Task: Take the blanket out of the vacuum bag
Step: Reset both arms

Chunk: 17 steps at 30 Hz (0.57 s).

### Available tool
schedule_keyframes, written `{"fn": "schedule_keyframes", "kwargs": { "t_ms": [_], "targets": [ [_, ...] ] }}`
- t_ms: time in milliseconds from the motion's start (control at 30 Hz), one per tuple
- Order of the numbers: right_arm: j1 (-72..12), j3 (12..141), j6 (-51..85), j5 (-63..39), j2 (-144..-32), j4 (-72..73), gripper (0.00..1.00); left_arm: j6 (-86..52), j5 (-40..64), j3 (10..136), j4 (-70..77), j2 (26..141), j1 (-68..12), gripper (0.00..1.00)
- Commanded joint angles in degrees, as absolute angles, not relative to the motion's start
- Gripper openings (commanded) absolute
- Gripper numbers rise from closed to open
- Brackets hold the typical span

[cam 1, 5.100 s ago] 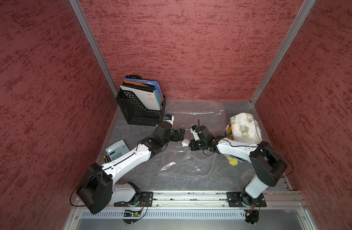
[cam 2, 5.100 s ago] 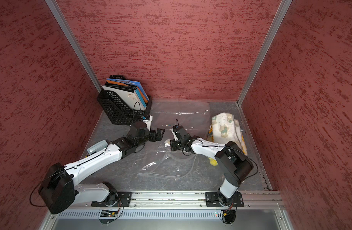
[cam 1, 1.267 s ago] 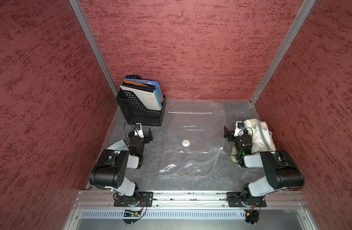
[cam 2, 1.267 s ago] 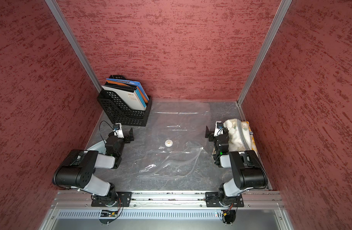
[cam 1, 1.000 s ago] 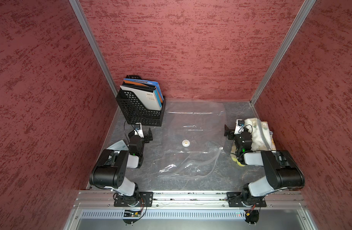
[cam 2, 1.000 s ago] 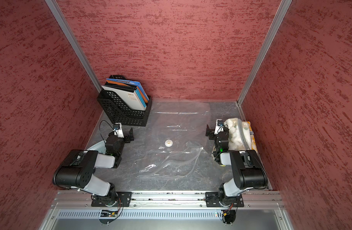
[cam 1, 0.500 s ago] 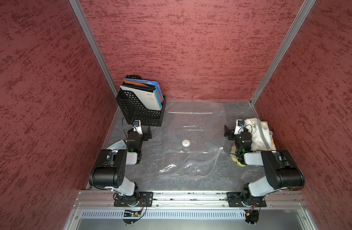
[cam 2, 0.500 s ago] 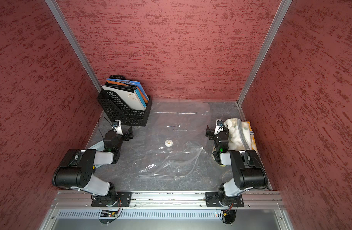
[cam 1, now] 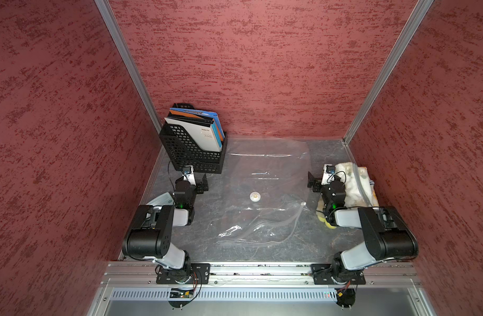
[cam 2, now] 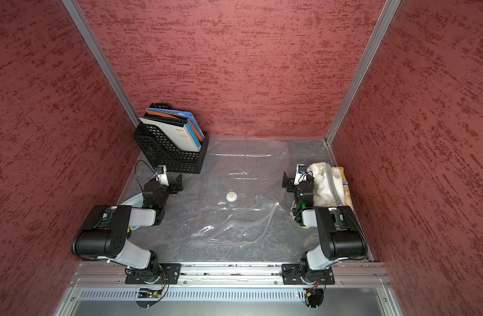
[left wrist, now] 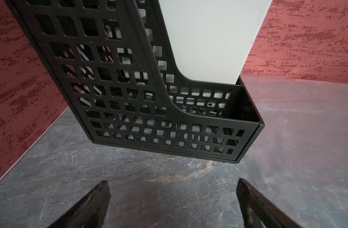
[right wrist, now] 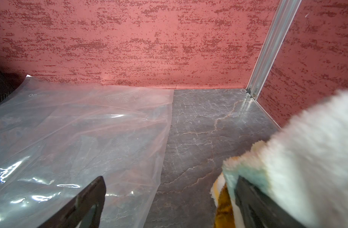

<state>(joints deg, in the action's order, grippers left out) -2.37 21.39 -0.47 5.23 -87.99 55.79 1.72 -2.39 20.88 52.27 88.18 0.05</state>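
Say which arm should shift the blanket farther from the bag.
Right: the blanket lies beside its open jaws, outside the vacuum bag; the left arm's jaws face the file rack opposite.

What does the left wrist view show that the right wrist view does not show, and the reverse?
Only the left wrist view: the white folder standing in the black rack, and the open left gripper over bare table. Only the right wrist view: the fluffy blanket, outside the bag, next to one finger of the open right gripper. Both: the clear bag lying flat, the marble table and the red wall. A dark sliver at the right wrist view's edge may be the rack.
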Motion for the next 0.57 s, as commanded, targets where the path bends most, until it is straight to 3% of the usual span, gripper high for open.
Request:
{"fn": "schedule_keyframes", "kwargs": {
  "t_ms": [0,533],
  "targets": [
    [-2.2,22.0,0.1,7.0,-88.3,52.2,0.99,0.9,-1.6,21.2,52.2,87.8,0.4,0.99],
    [-2.2,22.0,0.1,7.0,-88.3,52.2,0.99,0.5,0.7,21.8,51.0,87.6,1.5,1.00]
  ]
}}
